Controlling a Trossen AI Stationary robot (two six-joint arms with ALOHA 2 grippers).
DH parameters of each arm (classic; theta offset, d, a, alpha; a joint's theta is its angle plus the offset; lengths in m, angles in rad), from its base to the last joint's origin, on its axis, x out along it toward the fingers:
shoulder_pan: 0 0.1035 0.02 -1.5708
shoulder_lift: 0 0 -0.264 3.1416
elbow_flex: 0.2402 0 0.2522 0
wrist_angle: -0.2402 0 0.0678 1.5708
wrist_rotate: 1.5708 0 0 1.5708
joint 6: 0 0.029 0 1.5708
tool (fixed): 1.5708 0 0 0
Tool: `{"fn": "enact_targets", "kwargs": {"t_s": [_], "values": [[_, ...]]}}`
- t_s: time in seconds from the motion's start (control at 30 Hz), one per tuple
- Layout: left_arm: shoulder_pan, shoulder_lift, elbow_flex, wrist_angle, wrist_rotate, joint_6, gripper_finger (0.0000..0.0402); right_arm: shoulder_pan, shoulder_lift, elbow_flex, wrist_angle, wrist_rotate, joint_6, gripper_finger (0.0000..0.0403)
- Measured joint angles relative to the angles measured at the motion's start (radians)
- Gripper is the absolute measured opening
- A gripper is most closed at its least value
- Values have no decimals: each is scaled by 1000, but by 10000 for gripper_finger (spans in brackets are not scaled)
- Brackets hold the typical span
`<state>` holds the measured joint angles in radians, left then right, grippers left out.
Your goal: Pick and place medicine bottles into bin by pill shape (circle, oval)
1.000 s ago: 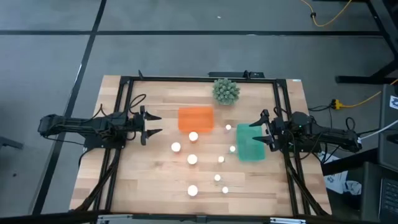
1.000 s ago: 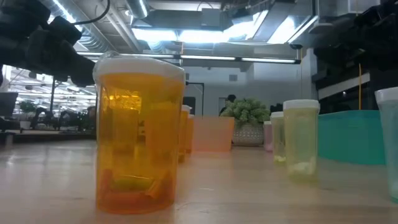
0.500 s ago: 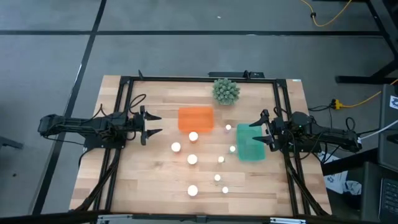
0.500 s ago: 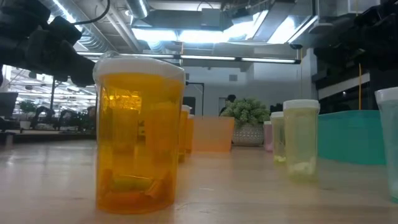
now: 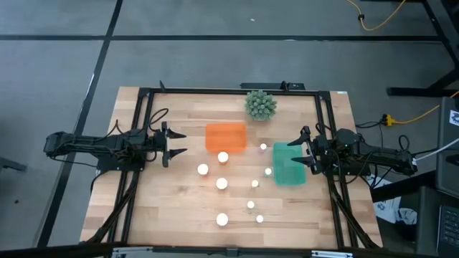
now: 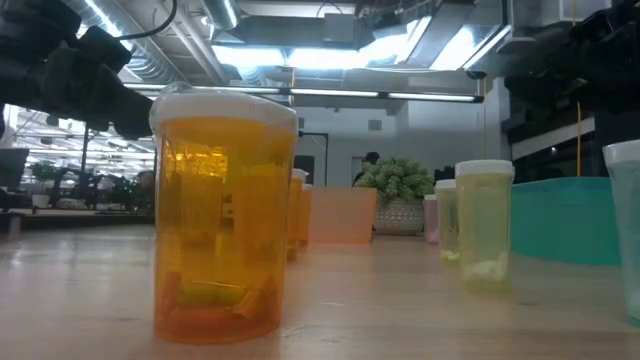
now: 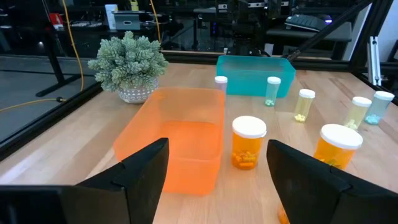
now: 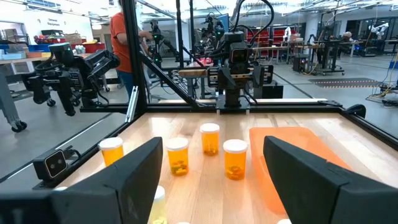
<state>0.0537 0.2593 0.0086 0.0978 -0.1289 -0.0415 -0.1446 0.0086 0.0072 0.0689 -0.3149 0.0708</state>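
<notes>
Several white-capped medicine bottles stand upright on their bases on the wooden table: wider orange ones [image 5: 223,157] [image 5: 203,170] [image 5: 221,183] [image 5: 221,219] and narrower pale ones [image 5: 263,147] [image 5: 268,171] [image 5: 254,184]. The orange bin [image 5: 226,137] and the teal bin [image 5: 289,164] lie on the table, the orange one left of the teal one. My left gripper [image 5: 178,142] is open and empty at the table's left side, pointing toward the orange bin [image 7: 180,143]. My right gripper [image 5: 299,150] is open and empty over the teal bin's right edge.
A spiky green plant ball [image 5: 260,104] in a pot stands at the far edge. A black frame [image 5: 229,91] runs round the table. The low view has an orange bottle [image 6: 225,215] close up. A person [image 8: 119,37] stands beyond the table.
</notes>
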Motion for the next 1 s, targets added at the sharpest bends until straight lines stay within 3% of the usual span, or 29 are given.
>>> {"fn": "enact_targets", "kwargs": {"t_s": [0.6, 1.0], "values": [[0, 0, 0, 0, 0, 0, 263, 0, 0, 0, 4, 0, -1, 281], [0, 0, 0, 0, 0, 0, 263, 0, 0, 0, 219, 0, 81, 281]]}}
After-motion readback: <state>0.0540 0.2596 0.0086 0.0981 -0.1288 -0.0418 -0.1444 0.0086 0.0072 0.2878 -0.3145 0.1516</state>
